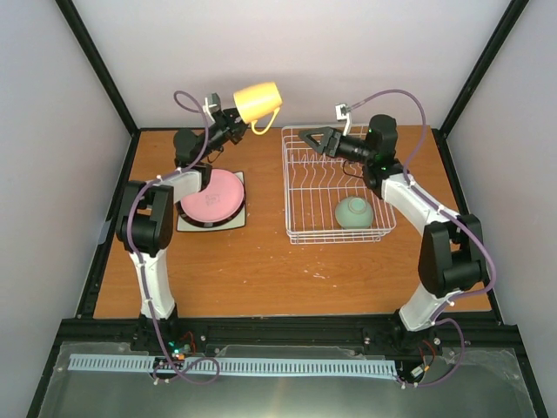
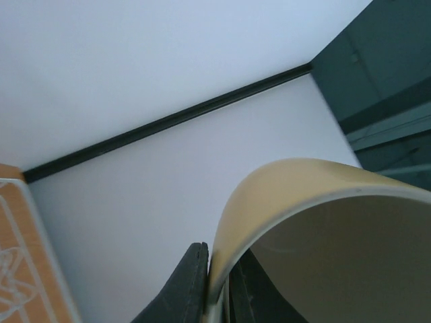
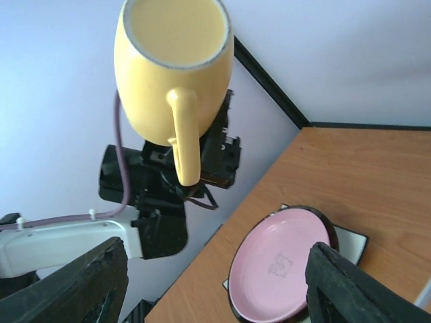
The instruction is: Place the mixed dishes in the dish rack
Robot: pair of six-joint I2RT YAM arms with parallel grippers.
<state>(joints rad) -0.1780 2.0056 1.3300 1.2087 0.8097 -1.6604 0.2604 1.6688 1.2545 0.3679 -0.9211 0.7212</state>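
My left tool (image 1: 238, 117) gripping the yellow mug (image 1: 258, 102) aloft, my right tool (image 1: 312, 138) spread over the dish rack (image 1: 300, 196), mint-green bowl (image 1: 354, 212) inside

The pink plate (image 1: 213, 195) covers most of the white square plate (image 1: 185, 225) beneath.

Count, all views:
- Mugs: 1, the yellow mug (image 1: 258, 102).
- Bowls: 1, the mint-green bowl (image 1: 354, 212).
- Plates: 2 certain, the pink plate (image 1: 215, 197) and the white square plate (image 1: 237, 224). A dark rim (image 1: 209, 225) circles the pink one, and I cannot tell whether that is a third plate.
- Racks: 1, the dish rack (image 1: 324, 183).
- Arms: 2.
- Grippers: 2, the left gripper (image 1: 238, 115) and the right gripper (image 1: 311, 142).
- Tables: 1, the table (image 1: 261, 270).
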